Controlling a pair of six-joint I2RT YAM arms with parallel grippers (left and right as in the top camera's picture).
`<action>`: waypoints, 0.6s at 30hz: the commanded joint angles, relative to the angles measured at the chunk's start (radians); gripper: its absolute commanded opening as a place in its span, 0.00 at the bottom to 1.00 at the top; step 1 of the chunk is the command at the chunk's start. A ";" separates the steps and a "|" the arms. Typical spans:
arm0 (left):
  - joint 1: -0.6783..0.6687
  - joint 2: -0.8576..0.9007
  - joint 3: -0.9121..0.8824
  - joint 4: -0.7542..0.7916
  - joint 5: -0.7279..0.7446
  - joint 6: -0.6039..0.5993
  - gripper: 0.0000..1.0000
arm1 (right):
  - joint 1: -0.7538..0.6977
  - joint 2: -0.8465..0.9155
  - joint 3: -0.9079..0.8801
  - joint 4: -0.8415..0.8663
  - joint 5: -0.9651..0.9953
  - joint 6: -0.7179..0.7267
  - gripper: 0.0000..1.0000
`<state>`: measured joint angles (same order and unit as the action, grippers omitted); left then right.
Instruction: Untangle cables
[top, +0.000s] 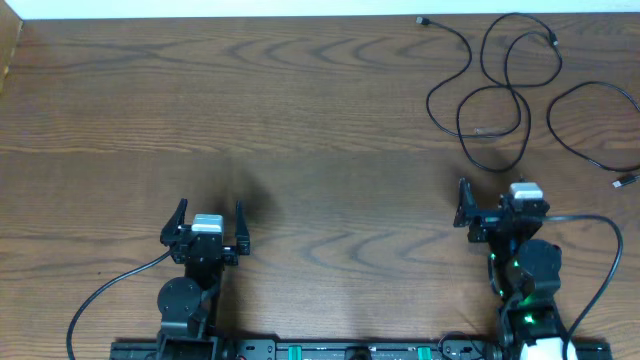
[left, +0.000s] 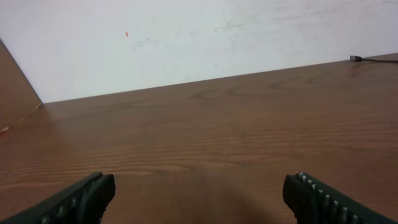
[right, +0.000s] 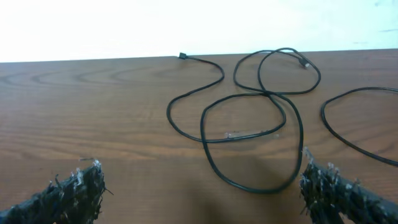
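The cables lie at the table's far right. One long black cable (top: 510, 90) crosses itself in several loops, and its plug (top: 422, 20) rests near the back edge. A second black cable (top: 551, 118) curves beside it on the right. My right gripper (top: 500, 192) stands open just in front of the loops. In the right wrist view the nearest loop (right: 255, 190) lies between its open fingers (right: 200, 186), on the table and not gripped. My left gripper (top: 209, 213) is open over bare wood at the front left, holding nothing (left: 199, 193).
The wooden table (top: 300, 120) ends at a white wall along the back. A faint pale strand (right: 249, 134) lies inside the black loops. Each arm's own thick black wire trails by its base at the front edge.
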<state>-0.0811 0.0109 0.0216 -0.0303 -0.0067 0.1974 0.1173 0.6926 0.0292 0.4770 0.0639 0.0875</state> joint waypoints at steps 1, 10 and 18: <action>0.004 -0.006 -0.018 -0.040 -0.035 -0.012 0.91 | 0.008 -0.075 -0.024 -0.041 0.005 0.013 0.99; 0.004 -0.007 -0.018 -0.040 -0.035 -0.012 0.91 | 0.008 -0.212 -0.024 -0.166 0.005 0.013 0.99; 0.004 -0.007 -0.018 -0.040 -0.035 -0.012 0.91 | 0.008 -0.326 -0.024 -0.266 0.005 0.013 0.99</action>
<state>-0.0811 0.0109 0.0216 -0.0303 -0.0071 0.1974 0.1173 0.4126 0.0071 0.2382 0.0643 0.0883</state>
